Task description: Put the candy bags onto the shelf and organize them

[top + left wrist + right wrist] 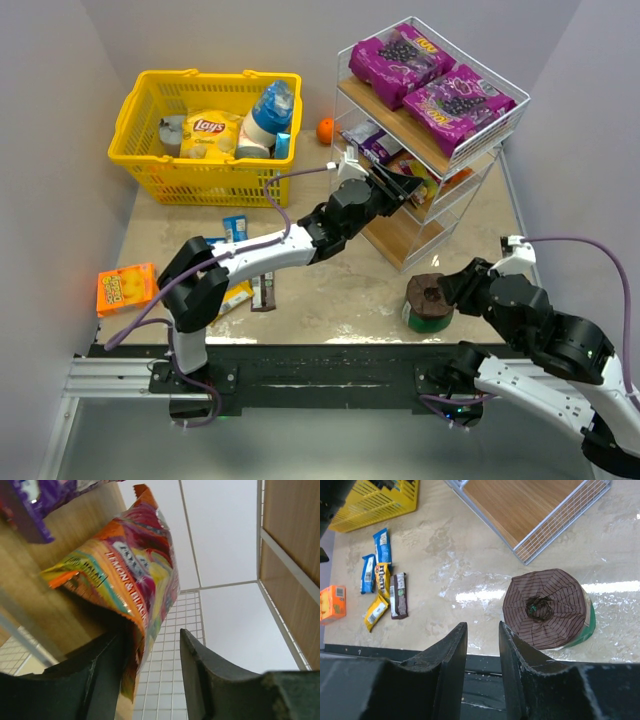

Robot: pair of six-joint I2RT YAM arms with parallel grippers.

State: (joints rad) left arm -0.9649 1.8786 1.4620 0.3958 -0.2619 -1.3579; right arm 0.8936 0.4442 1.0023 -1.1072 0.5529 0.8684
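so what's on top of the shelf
A purple bag and a second purple bag lie side by side on the shelf's top tier, covering most of its wood; anything beneath is hidden.

- I read the table (330, 290) as a beige, mottled, stone-look top; it is glossy, with whitish scuffs in the right wrist view.
- Back wall (200, 30), 12 o'clock: a plain, pale grey-lavender panel.
- Left wall (50, 150) at 9 o'clock and right wall (590, 130) at 3 o'clock are the same plain panels, closing the table in on three sides.
- At 6 o'clock a black rail (330, 365) runs along the table's near edge, and an aluminium extrusion (100, 378) juts from its 9 o'clock end.
- Beyond the rail at 6 o'clock is a smooth grey surface (320, 440); I cannot tell whether it is floor or panel.
- Light is soft and even with faint shadows. I note one glare band (475, 597) on the tabletop.
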